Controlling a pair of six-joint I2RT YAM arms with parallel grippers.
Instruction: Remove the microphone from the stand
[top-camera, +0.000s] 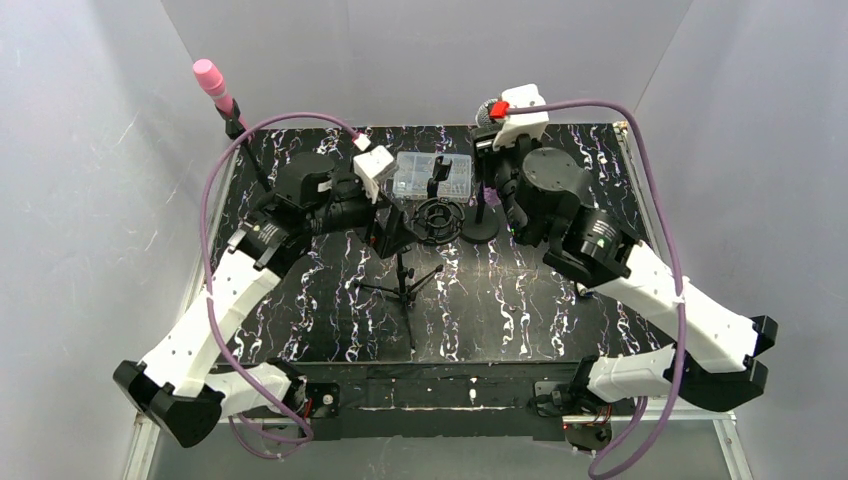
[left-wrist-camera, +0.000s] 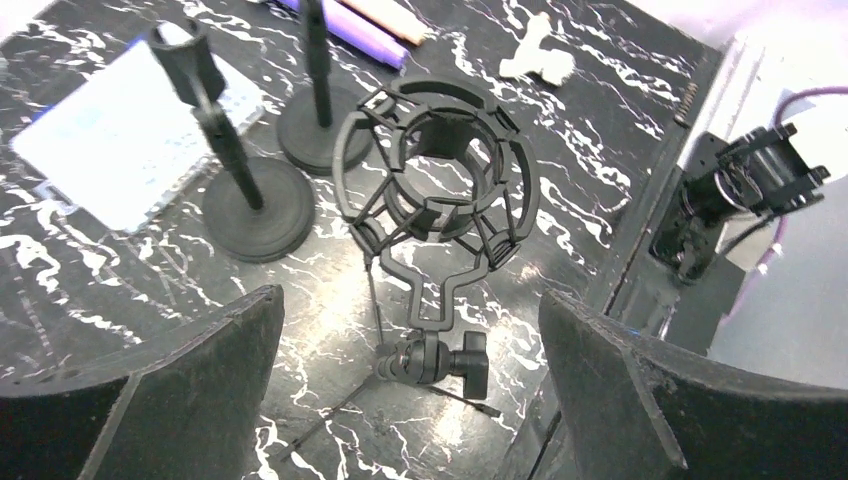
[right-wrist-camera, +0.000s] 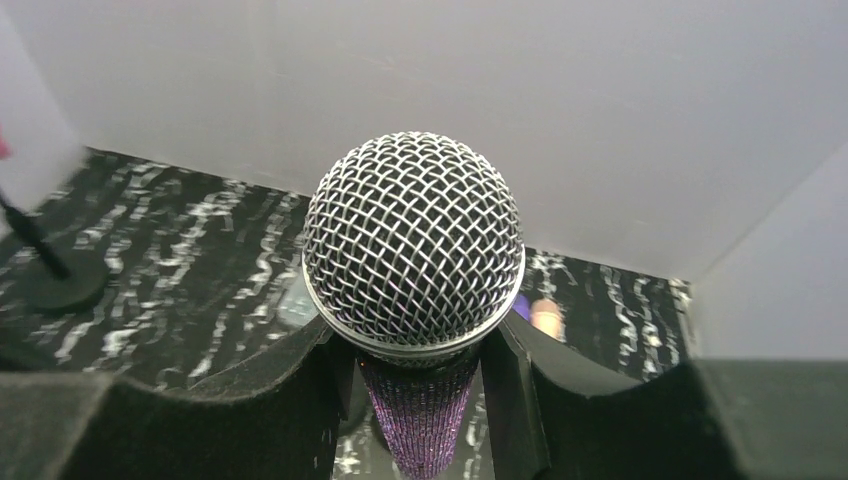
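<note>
A microphone with a silver mesh head (right-wrist-camera: 413, 240) and a purple glitter body (right-wrist-camera: 420, 425) stands upright between my right gripper's (right-wrist-camera: 420, 365) fingers, which are shut on the body just under the head. In the top view the right gripper (top-camera: 488, 138) holds the microphone (top-camera: 486, 112) by a black round-base stand (top-camera: 481, 229) at the back middle. I cannot tell whether the body sits in the stand's clip. My left gripper (top-camera: 390, 235) is open and empty, hovering over a black shock mount (left-wrist-camera: 437, 190) on a tripod (top-camera: 404, 290).
A pink microphone (top-camera: 211, 77) on a stand rises at the far left corner. A second round-base stand (left-wrist-camera: 255, 205) with an empty clip and a clear plastic box (top-camera: 432, 172) sit behind the shock mount. Purple and orange items (left-wrist-camera: 370, 28) lie at the back.
</note>
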